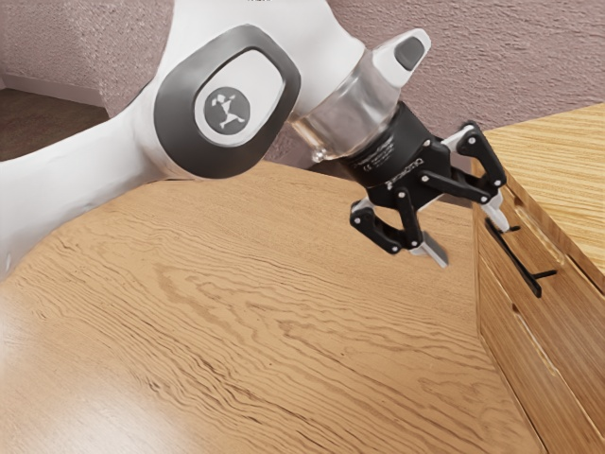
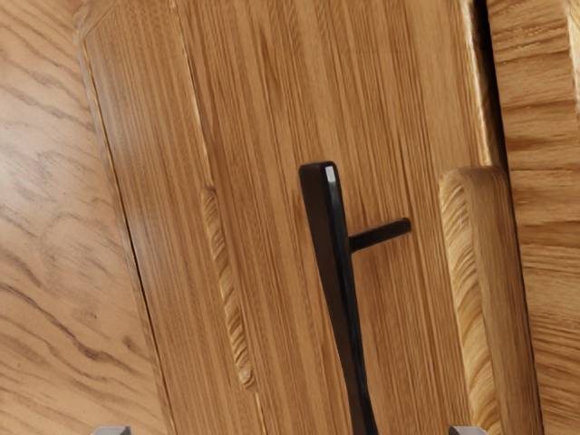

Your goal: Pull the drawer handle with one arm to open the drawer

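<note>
Black bar handle sits on the oak drawer front at the exterior view's right, and we judge the drawer not yet opened. Gripper is spread wide w/ the bar lined up between the jaws, prob. so closing grabs it for the pull.

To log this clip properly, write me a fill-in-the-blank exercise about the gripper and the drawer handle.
1. The gripper has its fingers ____.
2. The drawer handle is a slim bar coloured ____.
3. The drawer front behind the handle is made of ____.
Missing words: open; black; wood.
</note>
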Robot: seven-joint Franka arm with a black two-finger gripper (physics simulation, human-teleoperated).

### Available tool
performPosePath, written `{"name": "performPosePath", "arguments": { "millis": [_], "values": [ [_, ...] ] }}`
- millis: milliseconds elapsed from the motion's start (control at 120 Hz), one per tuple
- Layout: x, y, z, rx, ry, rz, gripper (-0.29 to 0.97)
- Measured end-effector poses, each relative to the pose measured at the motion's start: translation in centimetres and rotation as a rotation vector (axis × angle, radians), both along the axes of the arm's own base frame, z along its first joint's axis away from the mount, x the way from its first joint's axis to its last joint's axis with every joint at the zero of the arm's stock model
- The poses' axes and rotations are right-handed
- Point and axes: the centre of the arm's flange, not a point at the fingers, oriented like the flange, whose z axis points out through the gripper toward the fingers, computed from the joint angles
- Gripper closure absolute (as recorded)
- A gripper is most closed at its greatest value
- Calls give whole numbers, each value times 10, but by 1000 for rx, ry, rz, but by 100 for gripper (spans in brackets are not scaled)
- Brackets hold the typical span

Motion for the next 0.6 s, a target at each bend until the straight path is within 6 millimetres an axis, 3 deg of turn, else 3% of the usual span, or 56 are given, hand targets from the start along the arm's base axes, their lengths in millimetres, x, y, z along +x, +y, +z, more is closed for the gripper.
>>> {"name": "performPosePath", "arguments": {
  "millis": [517,600],
  "values": [
    [-1,-16,-5,-35,27,189,33],
    [6,-18,-15,-41,45,213,35]
  ]
}}
